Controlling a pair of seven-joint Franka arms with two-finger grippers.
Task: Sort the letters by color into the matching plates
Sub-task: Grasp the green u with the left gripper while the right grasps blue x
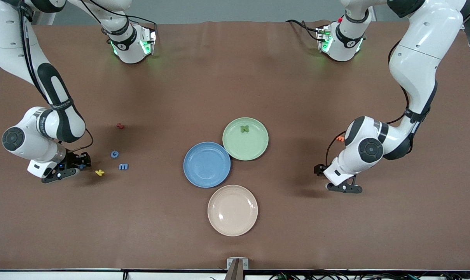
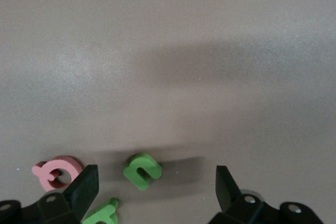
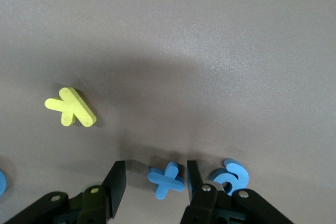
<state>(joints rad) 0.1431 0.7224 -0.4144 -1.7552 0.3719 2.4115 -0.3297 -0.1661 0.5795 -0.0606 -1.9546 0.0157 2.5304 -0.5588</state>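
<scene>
Brown table covering (image 1: 235, 77) carries three touching plates at its middle: the green plate (image 1: 254, 149) with a green N (image 1: 245, 128) in it, the blue plate (image 1: 207, 165), and the beige plate (image 1: 232, 210) nearest the front camera. Right gripper (image 3: 155, 181) sits low at its arm's end, jaws straddling a blue X (image 3: 167, 180) without visibly pinching it, beside a blue curled letter (image 3: 230, 175) and a yellow K (image 3: 71, 107). Left gripper (image 2: 153, 184) hangs spread wide over a green curved letter (image 2: 142, 170), a pink ring letter (image 2: 56, 172) alongside
</scene>
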